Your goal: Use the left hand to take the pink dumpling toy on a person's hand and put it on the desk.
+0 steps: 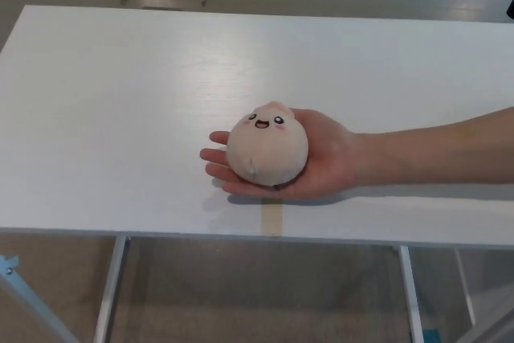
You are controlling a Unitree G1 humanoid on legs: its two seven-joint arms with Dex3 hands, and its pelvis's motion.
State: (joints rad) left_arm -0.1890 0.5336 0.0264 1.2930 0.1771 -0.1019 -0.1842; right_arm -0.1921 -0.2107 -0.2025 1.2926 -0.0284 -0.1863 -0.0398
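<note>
- Near edge, 6 o'clock: a short strip of tape (273, 218) shows on the white worktop (120, 118), the rest of it hidden beneath a person's hand; below the edge, the metal legs of the frame.
- Centre of the frame: the person's hand (317, 165) lies palm up just above the worktop, forearm reaching in from 3 o'clock, fingertips pointing toward 9 o'clock.
- On that palm sits the pink dumpling toy (267, 146), round and soft-looking, its small smiling face turned up toward 12 o'clock; it rests on the hand, not on the worktop.
- Task status: nothing is done yet, by the look of it. The toy is offered and waiting; taking it, carrying it clear and setting it down all remain.
- Neither robot hand appears anywhere in the head view, so how far open the left one is, or what it touches, cannot be told.
- Far side, 12 o'clock: the worktop runs bare to its back edge, with floor beyond.
</note>
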